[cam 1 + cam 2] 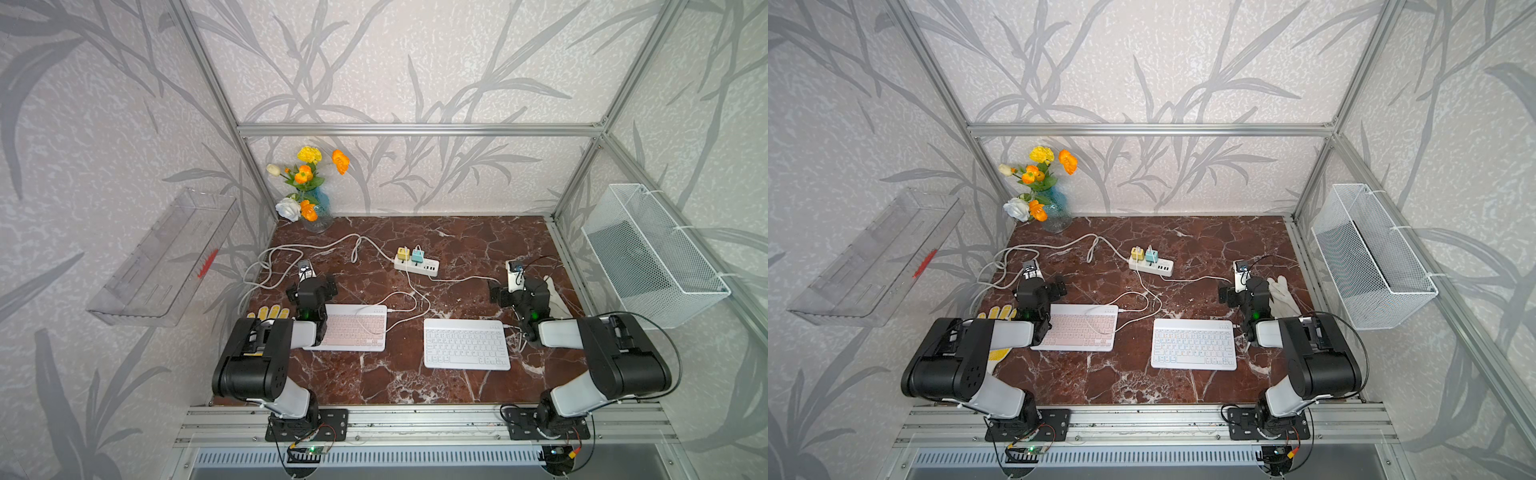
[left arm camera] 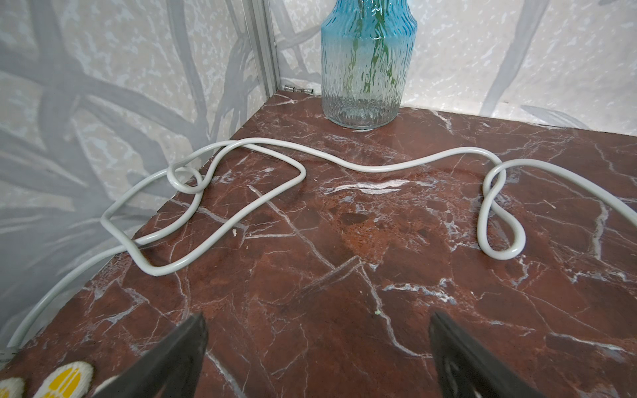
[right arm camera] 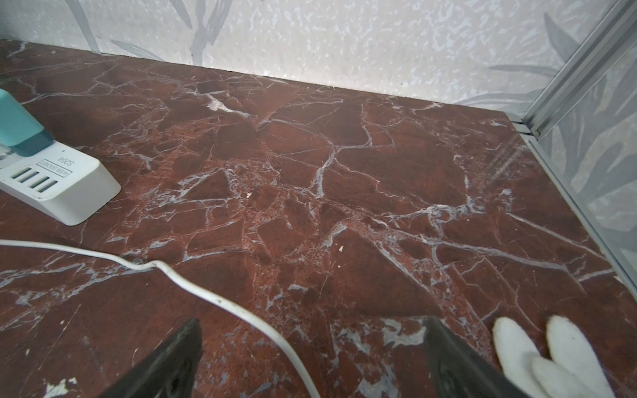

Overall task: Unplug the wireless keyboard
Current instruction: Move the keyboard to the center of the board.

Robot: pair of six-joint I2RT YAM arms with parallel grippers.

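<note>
Top views both show a pink keyboard (image 1: 353, 330) and a white keyboard (image 1: 466, 343) side by side on the tabletop (image 1: 415, 386), in front of the power strip (image 1: 416, 264). Left hand (image 2: 317, 327), spread and empty, hovers behind the pink one; right hand (image 3: 312, 330), likewise spread and empty, hovers above a white cable (image 3: 206, 291).

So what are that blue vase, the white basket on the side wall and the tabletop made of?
The blue ribbed vase looks like glass: see-through, wavy-textured, green stems showing inside, fading to clear at the base. The white wire-mesh basket seems painted metal, a fine open grid. The reddish-brown tabletop looks like veined marble, though it could be a printed laminate.
</note>
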